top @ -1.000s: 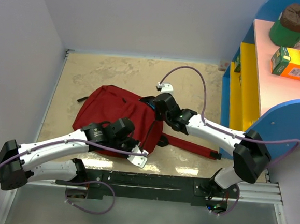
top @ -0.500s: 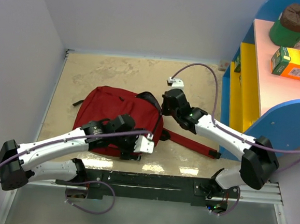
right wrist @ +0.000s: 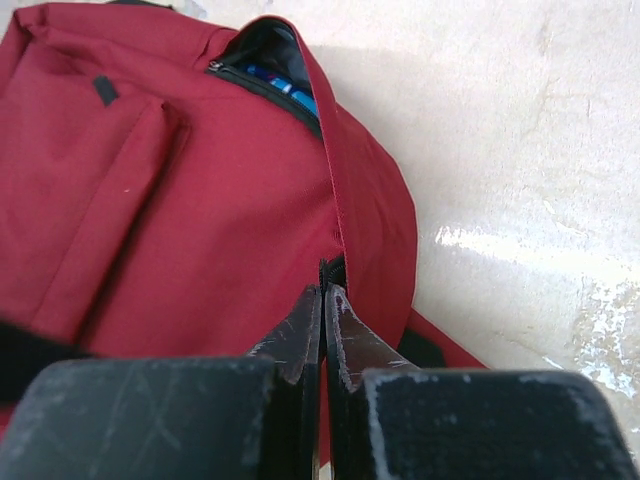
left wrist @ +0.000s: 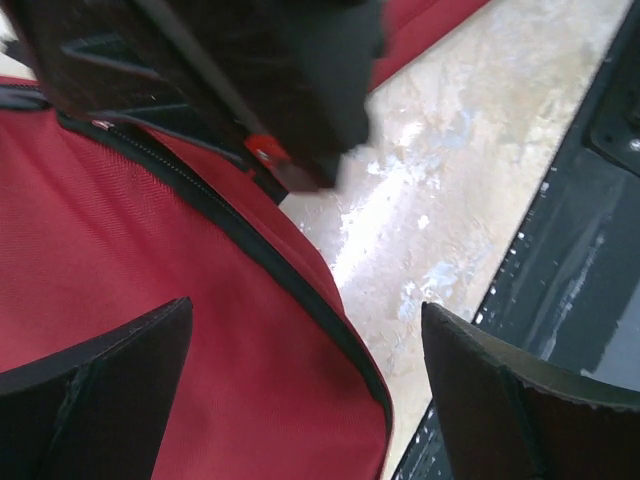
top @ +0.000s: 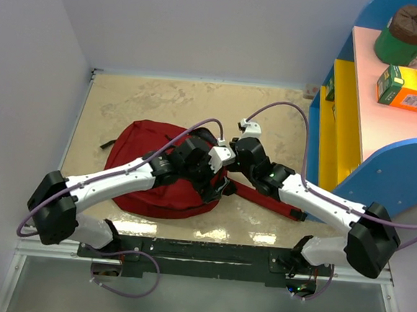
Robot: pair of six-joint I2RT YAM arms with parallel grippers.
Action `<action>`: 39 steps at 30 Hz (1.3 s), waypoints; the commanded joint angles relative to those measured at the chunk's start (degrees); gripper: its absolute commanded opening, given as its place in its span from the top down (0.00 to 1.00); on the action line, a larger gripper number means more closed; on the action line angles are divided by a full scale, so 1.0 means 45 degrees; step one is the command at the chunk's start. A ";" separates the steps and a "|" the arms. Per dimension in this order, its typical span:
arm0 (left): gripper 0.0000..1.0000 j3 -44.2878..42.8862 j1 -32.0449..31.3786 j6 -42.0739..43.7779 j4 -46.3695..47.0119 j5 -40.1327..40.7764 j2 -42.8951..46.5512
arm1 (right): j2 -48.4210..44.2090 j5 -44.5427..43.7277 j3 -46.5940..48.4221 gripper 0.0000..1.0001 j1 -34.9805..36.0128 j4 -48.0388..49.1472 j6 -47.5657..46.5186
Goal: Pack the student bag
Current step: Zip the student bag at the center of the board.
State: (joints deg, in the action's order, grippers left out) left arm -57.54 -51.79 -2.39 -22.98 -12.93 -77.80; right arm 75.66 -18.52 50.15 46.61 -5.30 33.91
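The student bag (top: pixel 147 158) lies flat on the table, dark red, with a strap (top: pixel 266 198) trailing right. Its opening (right wrist: pixel 265 60) gapes at the far end and shows something blue (right wrist: pixel 285 88) inside. My right gripper (right wrist: pixel 323 292) is shut at the bag's right edge, with a bit of black zipper pinched at its tips. My left gripper (left wrist: pixel 305 310) stands wide open just above the red fabric and the black zipper line (left wrist: pixel 300 290), holding nothing. In the top view both grippers, left (top: pixel 212 184) and right (top: pixel 227 170), crowd together at the bag's right side.
A blue and yellow shelf unit (top: pixel 342 116) stands at the right, holding a green can with a brown lid (top: pixel 409 34) and an orange box (top: pixel 409 89). A black rail (left wrist: pixel 580 250) runs along the table's near edge. Grey walls close in the left and back.
My left gripper opened wide and swung from the bag's near edge to its right side. The right gripper, still shut, drifted a little right along the bag's edge.
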 commanded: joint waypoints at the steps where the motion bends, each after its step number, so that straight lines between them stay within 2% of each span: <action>1: 0.00 -0.0067 0.0024 -0.0953 0.1511 0.0587 -0.0659 | -0.0427 0.0034 0.0398 1.00 0.0033 0.0552 -0.0075; 4: 0.00 0.0110 0.0025 -0.0603 0.2096 0.1056 -0.1069 | -0.0368 0.0132 0.0301 1.00 -0.0006 0.0727 -0.0153; 5: 0.05 0.0130 0.0025 -0.0427 0.2215 0.1134 -0.1264 | -0.0387 0.0132 0.0243 1.00 0.0013 0.0787 -0.0172; 8: 0.44 0.0266 -0.0111 -0.0017 0.2470 0.0805 -0.1403 | -0.0193 0.0132 0.0203 1.00 -0.0297 0.0963 -0.0328; 9: 0.73 0.0286 -0.0306 0.0159 0.2432 0.0899 -0.1383 | -0.0095 0.0229 0.0261 1.00 -0.0454 0.1002 -0.0367; 12: 0.99 0.0423 -0.1340 0.1584 0.2159 0.0959 -0.1032 | 0.0354 0.0443 0.0533 1.00 -0.0962 0.1528 -0.0757; 20: 1.00 0.1361 -0.2494 0.4377 0.0714 -0.1147 0.0041 | 0.2052 0.0465 0.2233 1.00 -0.1334 0.1451 -0.2319; 29: 1.00 0.1673 -0.3529 0.7306 -0.1590 -0.3765 0.0960 | 0.3127 -0.0551 0.3522 1.00 -0.1354 0.1217 -0.3471; 34: 1.00 0.1439 -0.3881 0.9221 -0.3172 -0.4197 0.1272 | 0.4475 -0.0865 0.4732 1.00 -0.1393 0.0690 -0.4058; 39: 1.00 0.1438 -0.3960 0.9652 -0.3486 -0.3710 0.1488 | 0.4634 -0.1136 0.5321 1.00 -0.1374 -0.0247 -0.4196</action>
State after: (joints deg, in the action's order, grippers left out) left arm -51.35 -64.29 39.00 -26.98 -12.99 -73.93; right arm 97.41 -12.23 68.47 43.35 -15.68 19.14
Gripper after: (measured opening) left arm 0.021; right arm 0.007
